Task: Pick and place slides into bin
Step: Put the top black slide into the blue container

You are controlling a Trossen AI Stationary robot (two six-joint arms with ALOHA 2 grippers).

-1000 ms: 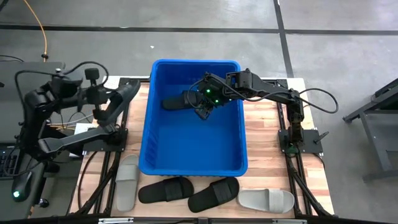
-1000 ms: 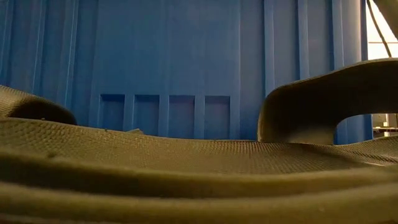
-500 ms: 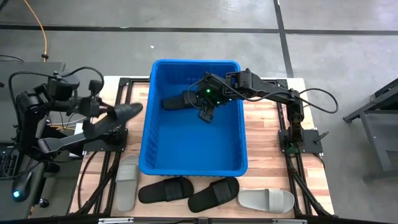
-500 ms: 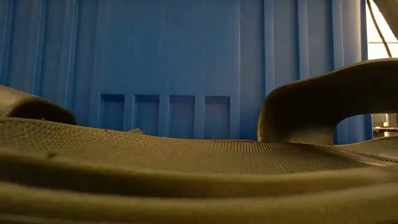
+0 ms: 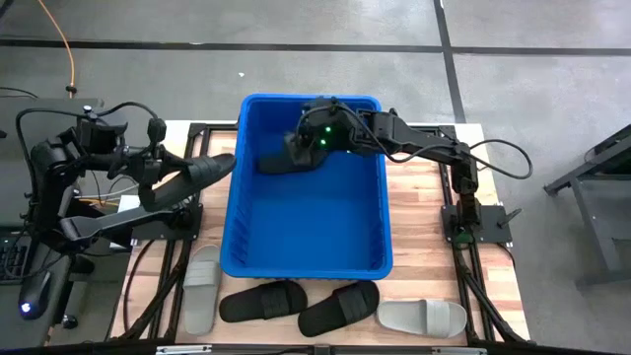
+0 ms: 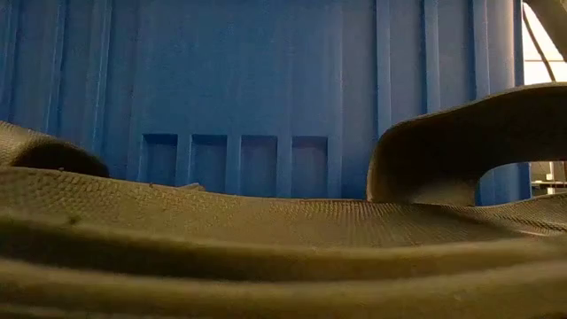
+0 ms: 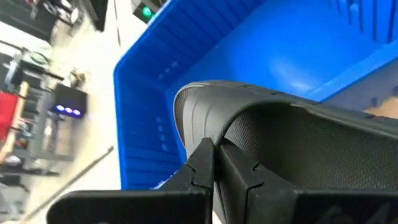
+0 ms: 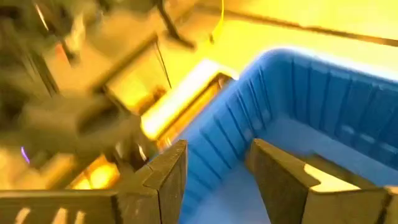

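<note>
The blue bin stands mid-table. My left gripper is left of the bin and is shut on a black slide, whose free end points at the bin's left wall. A second black slide lies flat on the bin's floor near the far left corner. My right gripper hovers part open high above that slide. In the right wrist view nothing is between the fingers of my right gripper, only the bin's wall beyond. The low view shows neither gripper. My left gripper pinches an edge of the black slide beside the strap's arch between its two fingers. The fingers come from the table's left, slanting down. The slide is lifted clear of the table and stretches away from the fingers toward the bin, roughly level.
Along the near edge lie a grey slide, two black slides and another grey slide. One dark slide lies right before the low camera, with the bin's wall behind. Black frame rails flank the bin.
My left gripper has rolled about its wrist, swinging the held slide's free end from the far side toward the bin's left wall. My right gripper has risen and tipped up, moving toward the bin's far left corner; its gap looks unchanged. The slide in the bin stayed put.
</note>
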